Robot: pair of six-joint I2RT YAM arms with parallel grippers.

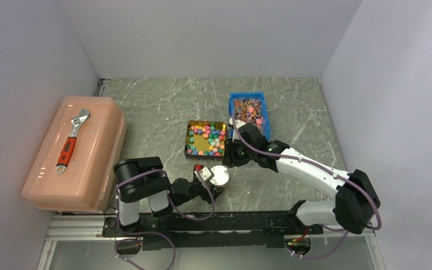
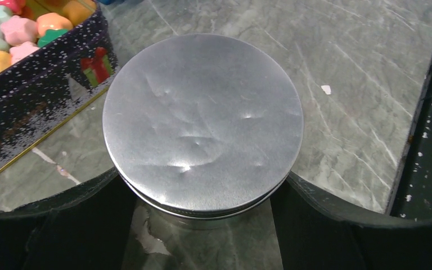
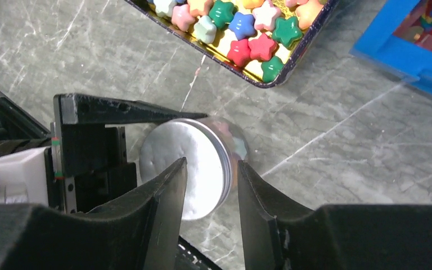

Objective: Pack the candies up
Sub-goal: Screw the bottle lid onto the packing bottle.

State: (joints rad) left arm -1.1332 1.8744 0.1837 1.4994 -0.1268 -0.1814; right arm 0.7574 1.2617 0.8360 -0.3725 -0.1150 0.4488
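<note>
The candies (image 1: 205, 139) are small pastel star-shaped lumps lying in an open dark tin (image 1: 206, 122) at the table's middle; they also show in the left wrist view (image 2: 17, 31) and the right wrist view (image 3: 242, 28). My left gripper (image 1: 211, 179) (image 2: 202, 188) is shut on a small clear jar (image 1: 220, 175) (image 2: 202, 124) with a silver lid on it, just in front of the tin. A few candies show through the jar's glass (image 3: 233, 140). My right gripper (image 1: 232, 153) (image 3: 211, 169) is partly open and empty, closing above the jar beside the tin's right front corner.
A blue bin (image 1: 247, 95) (image 3: 388, 50) of mixed coloured pieces stands behind and right of the tin. A pink lidded box (image 1: 90, 169) with a red-handled wrench (image 1: 72, 140) on top sits at the left. Walls close in the table on three sides.
</note>
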